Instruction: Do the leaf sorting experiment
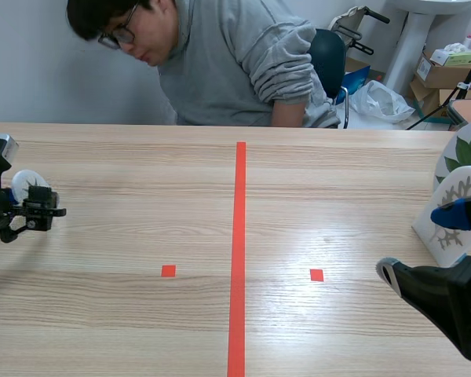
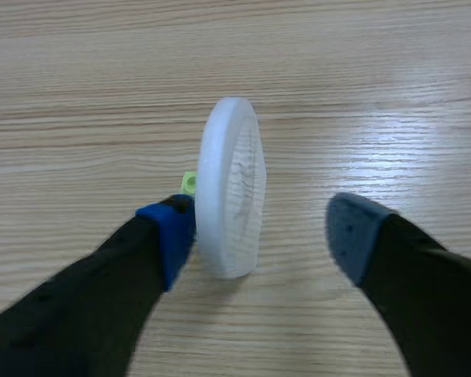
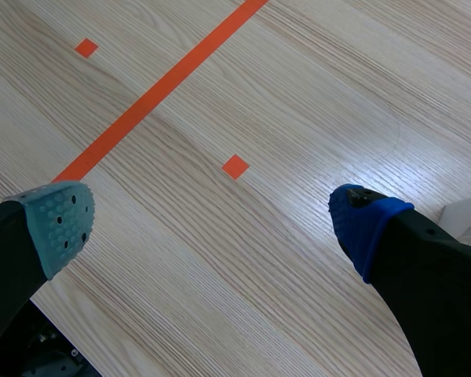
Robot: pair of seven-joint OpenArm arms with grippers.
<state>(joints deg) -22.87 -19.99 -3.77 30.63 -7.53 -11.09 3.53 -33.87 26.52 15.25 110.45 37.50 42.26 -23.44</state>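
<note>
A white round disc (image 2: 231,188) with a faint leaf imprint stands on its edge between the fingers of my left gripper (image 2: 267,232). It touches the blue pad (image 2: 171,232) of one finger, while the other finger is well clear of it. In the scene view this disc (image 1: 25,185) and my left gripper (image 1: 33,207) are at the table's far left. White cards with leaf pictures (image 1: 458,206) stand at the right edge. My right gripper (image 1: 418,243) hangs open just in front of them, and in its wrist view the right gripper (image 3: 212,224) holds nothing, with bare wood below.
A person in a grey sweater (image 1: 243,63) leans over the far edge of the table. A small green bit (image 2: 189,183) shows behind the disc. A corner of a white card (image 3: 469,216) sits beside my right gripper's finger.
</note>
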